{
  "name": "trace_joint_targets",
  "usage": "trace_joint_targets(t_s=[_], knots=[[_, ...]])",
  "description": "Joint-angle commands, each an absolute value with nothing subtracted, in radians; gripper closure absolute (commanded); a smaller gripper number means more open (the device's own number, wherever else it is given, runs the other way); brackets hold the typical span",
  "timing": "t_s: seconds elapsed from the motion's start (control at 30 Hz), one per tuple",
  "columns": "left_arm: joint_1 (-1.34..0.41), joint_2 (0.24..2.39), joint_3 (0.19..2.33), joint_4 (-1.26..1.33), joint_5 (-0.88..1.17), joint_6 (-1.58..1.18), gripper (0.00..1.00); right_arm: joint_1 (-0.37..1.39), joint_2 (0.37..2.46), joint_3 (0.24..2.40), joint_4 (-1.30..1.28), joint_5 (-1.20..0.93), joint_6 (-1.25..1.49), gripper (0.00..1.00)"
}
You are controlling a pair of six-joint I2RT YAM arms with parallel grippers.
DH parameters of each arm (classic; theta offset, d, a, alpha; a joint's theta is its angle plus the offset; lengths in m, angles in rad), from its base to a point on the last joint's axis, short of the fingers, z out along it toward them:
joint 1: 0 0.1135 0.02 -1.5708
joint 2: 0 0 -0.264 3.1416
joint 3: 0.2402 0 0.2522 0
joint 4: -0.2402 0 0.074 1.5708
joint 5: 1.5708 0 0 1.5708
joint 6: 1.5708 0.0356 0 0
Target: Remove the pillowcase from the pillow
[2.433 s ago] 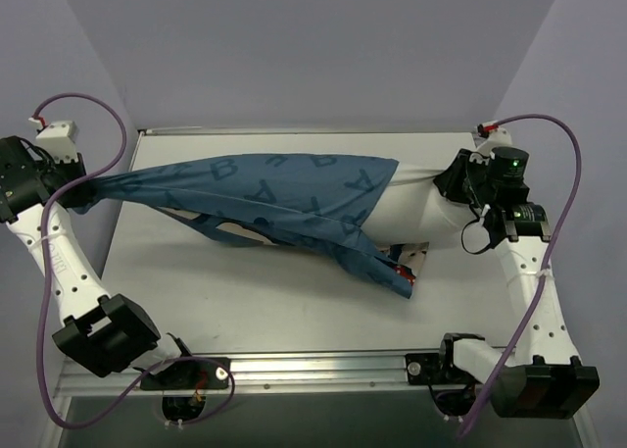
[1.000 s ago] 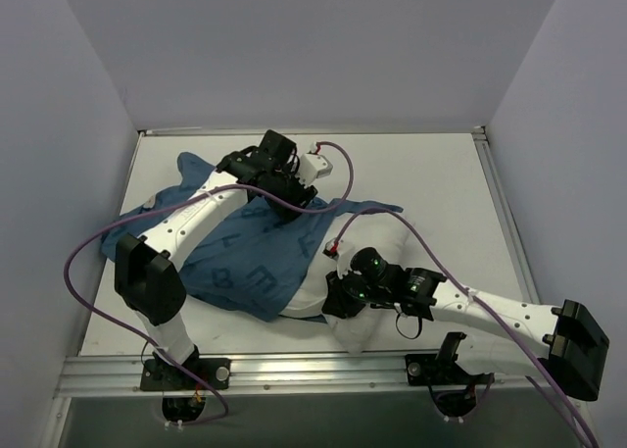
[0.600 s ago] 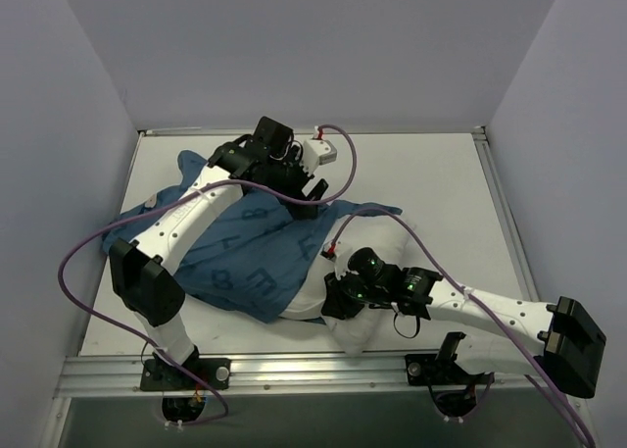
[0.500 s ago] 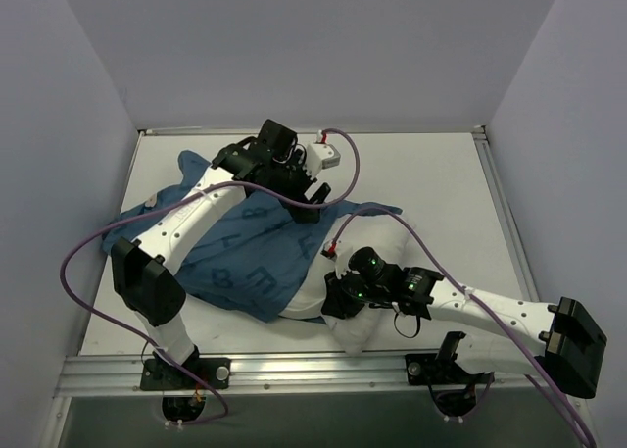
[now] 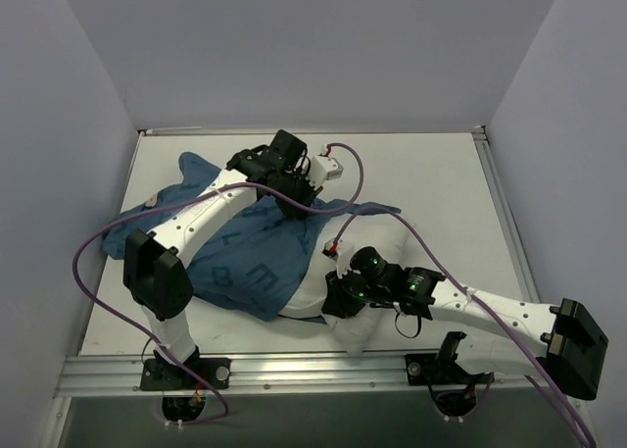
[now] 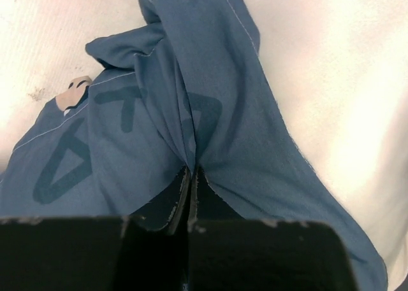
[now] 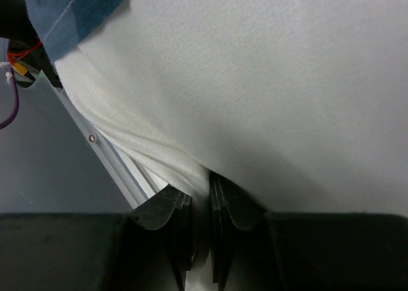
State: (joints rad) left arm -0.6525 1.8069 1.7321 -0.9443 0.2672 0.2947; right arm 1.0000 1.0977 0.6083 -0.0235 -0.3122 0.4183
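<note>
The blue pillowcase [image 5: 245, 257] with dark letters lies crumpled over the left and middle of the table, covering most of the white pillow [image 5: 377, 242], whose bare end sticks out at the front right. My left gripper [image 5: 302, 199] is shut on a fold of the pillowcase [image 6: 191, 113] near its far right edge. My right gripper [image 5: 335, 301] is shut on a pinch of the pillow [image 7: 255, 81] at its near edge, by the table's front rail.
The metal front rail [image 5: 323, 370] runs just below the pillow and shows in the right wrist view [image 7: 108, 157]. Purple cables [image 5: 98, 262] loop from both arms over the fabric. Grey walls enclose the table on three sides.
Since 2.4 s ago both arms left the table's sides, where they held the cover and the pillow stretched between them, and came to the middle. In the last second the left gripper shifted slightly right on the fabric.
</note>
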Motion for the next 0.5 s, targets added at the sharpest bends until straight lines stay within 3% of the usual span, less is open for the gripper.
trace_joint_targets(t_s=[0.0,0.03,0.1,0.13,0.2,0.27,0.47], knots=[[-0.612,1.755,1.753,-0.917,0.204,0.281,0.98,0.992,1.081,0.58,-0.066,-0.333,0.423,1.0],[-0.611,1.737,1.753,-0.914,0.195,0.281,0.98,0.991,1.083,0.607,-0.075,-0.333,0.425,1.0],[-0.611,1.717,1.747,-0.911,0.19,0.287,0.98,0.983,1.091,0.684,-0.149,-0.312,0.413,0.67],[-0.614,1.697,1.738,-0.91,0.192,0.288,0.98,0.974,1.085,0.792,-0.176,-0.299,0.402,0.38],[-0.612,1.68,1.73,-0.91,0.195,0.291,0.98,0.96,1.074,0.914,-0.242,-0.221,0.371,0.23],[-0.611,1.657,1.724,-0.91,0.196,0.299,0.98,0.882,1.072,1.061,-0.27,-0.204,0.315,0.12],[-0.611,1.614,1.735,-0.907,0.212,0.284,0.98,0.511,1.215,1.27,-0.348,-0.414,0.14,0.11]])
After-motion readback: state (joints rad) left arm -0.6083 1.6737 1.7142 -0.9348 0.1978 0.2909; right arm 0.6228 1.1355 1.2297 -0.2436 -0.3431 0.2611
